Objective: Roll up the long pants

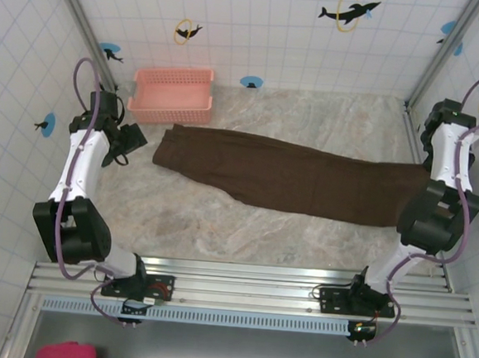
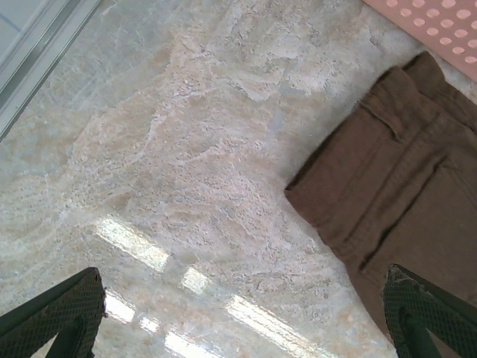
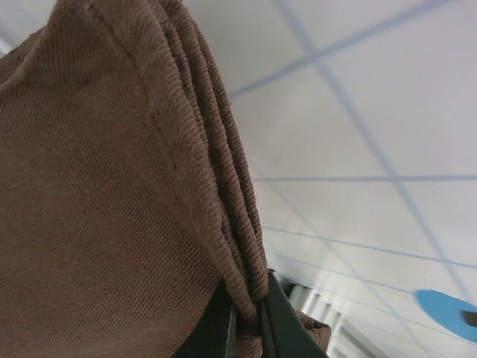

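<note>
Here, right hand (image 3: 250, 326) clamped on long pants (image 1: 289, 179) hem, left hand (image 2: 242, 309) agape

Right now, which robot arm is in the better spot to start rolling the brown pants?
Right. The right gripper is shut on the long pants at their leg hems, so it could probably start rolling from there. The left gripper hangs open near the waistband, holding nothing.
</note>
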